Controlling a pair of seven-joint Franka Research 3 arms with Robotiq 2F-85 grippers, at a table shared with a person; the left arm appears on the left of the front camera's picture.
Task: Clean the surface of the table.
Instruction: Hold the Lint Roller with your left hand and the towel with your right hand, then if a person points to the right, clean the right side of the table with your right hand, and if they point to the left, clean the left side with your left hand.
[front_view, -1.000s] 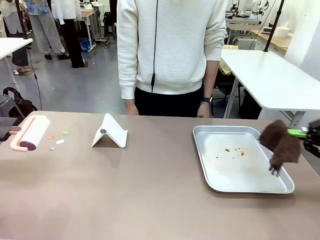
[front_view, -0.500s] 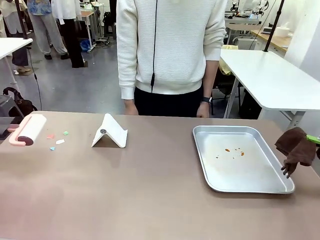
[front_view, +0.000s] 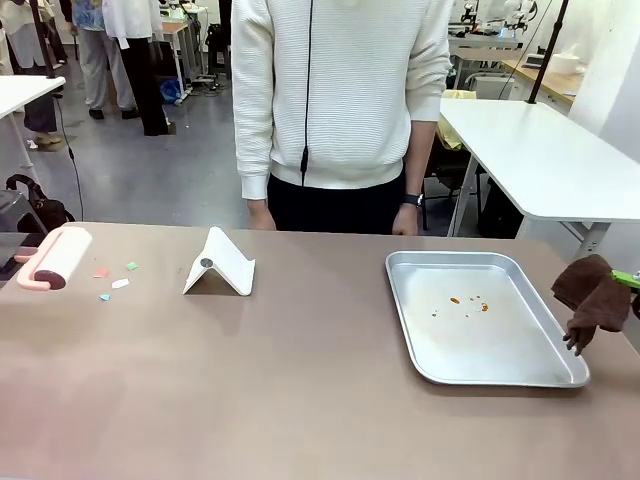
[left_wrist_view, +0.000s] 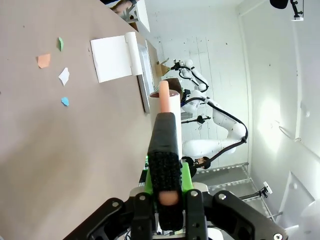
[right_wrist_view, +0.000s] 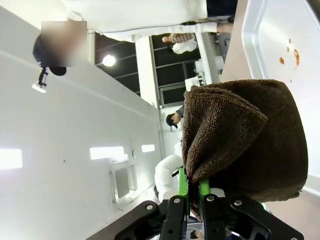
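My left hand is clamped on the pink roller, my right hand pinches the soft brown cloth; the desk stretches under both, smooth and rigid, to be wiped rather than gripped, with light scraps at its left end

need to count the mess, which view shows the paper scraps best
Left wrist view: four scraps lie big and apart on the table. Front view has them tiny, by the roller at the far left.

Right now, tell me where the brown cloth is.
In the front view the brown cloth hangs at the far right, beside the metal tray's right rim. It is clamped in the right gripper over the table's right end.
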